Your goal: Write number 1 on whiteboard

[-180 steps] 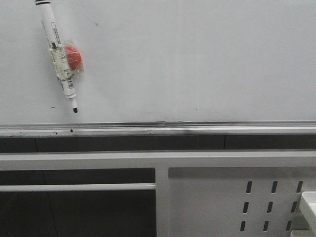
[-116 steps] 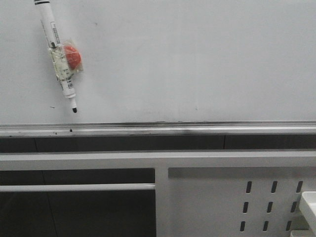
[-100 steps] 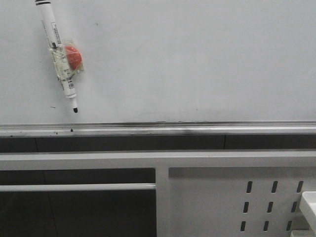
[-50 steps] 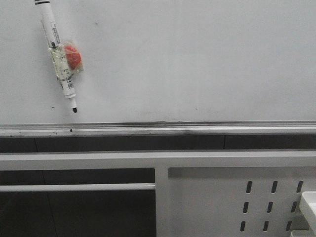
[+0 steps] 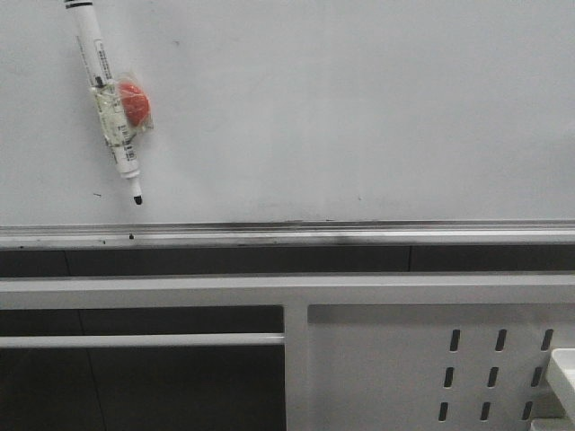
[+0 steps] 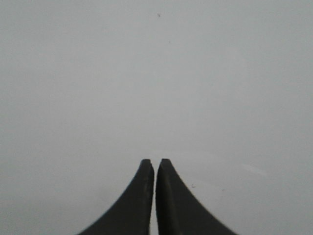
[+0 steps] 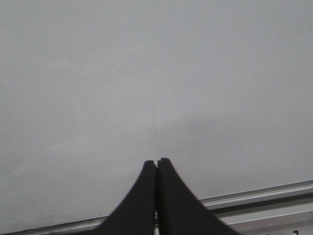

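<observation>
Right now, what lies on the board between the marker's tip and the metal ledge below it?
In the front view, only bare whiteboard separates the marker tip from the ledge; no stroke is there.

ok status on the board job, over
Left gripper shut, empty. Right gripper shut, empty. Whiteboard blank, no 1 yet. Marker stuck on it, nothing blocking.

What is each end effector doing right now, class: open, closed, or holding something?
Left end effector: closed, holding nothing.
Right end effector: closed, holding nothing.
</observation>
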Controlling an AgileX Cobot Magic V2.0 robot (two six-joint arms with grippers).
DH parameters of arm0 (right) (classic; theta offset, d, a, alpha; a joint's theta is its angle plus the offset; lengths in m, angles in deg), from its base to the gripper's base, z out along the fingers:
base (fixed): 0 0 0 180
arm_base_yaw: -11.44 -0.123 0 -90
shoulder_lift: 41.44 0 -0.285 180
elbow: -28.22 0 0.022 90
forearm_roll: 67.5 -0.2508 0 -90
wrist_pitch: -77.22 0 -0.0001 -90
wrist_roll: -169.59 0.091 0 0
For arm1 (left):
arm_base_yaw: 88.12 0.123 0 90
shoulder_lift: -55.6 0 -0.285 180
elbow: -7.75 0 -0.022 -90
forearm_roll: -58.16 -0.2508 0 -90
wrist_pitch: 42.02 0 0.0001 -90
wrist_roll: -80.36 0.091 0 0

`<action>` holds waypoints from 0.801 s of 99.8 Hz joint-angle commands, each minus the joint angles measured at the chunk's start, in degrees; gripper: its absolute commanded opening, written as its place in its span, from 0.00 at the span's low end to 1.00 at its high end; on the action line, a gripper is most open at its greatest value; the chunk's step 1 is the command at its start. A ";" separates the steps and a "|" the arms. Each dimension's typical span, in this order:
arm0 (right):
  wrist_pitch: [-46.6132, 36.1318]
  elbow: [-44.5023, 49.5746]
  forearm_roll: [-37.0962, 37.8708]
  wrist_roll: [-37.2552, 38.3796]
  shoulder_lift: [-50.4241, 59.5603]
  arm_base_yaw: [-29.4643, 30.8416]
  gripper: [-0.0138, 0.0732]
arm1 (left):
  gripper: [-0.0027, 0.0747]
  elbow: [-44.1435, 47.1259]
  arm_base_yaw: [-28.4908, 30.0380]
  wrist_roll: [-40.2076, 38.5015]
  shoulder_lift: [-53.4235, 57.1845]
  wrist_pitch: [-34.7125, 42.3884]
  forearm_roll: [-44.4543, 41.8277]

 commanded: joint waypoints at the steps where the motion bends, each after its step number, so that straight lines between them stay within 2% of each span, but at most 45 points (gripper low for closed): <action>1: -3.71 -2.05 -0.22 -0.34 -1.34 0.08 0.08 | 0.01 -1.88 -0.21 -0.20 -3.14 3.34 -1.89; 9: -1.36 -2.05 -0.22 -0.33 -1.44 0.08 0.08 | 0.06 -1.88 -1.56 -0.20 -4.95 1.38 -6.12; 22: 3.11 -0.95 0.24 -0.33 -1.69 -0.76 0.08 | 0.32 -1.88 -7.26 -0.20 -6.98 3.83 -6.20; 31: -1.83 1.79 0.24 -0.33 -1.69 -2.40 0.08 | 0.50 -1.88 -11.28 -0.20 -8.45 4.62 -8.63; 36: -6.17 3.57 0.16 -0.21 -1.69 -2.67 0.08 | 0.54 -1.65 -13.79 -0.20 -9.74 5.83 -8.17; 43: -7.30 4.72 -3.74 -0.06 -1.69 -2.67 0.08 | 0.52 -1.36 -16.79 -0.20 -12.22 8.17 -8.48; 63: -6.76 4.34 -3.92 -1.52 -1.69 -2.67 0.08 | 0.40 0.46 -22.15 -0.20 -23.83 19.28 -13.00; 72: -6.87 4.34 -3.83 -2.94 -1.69 -2.67 0.08 | 0.39 3.67 -24.28 -0.20 -29.08 28.52 -14.95; 80: -6.87 4.34 -3.93 -2.94 -1.69 -2.67 0.08 | 0.39 8.03 -26.16 -0.20 -33.57 41.43 -14.95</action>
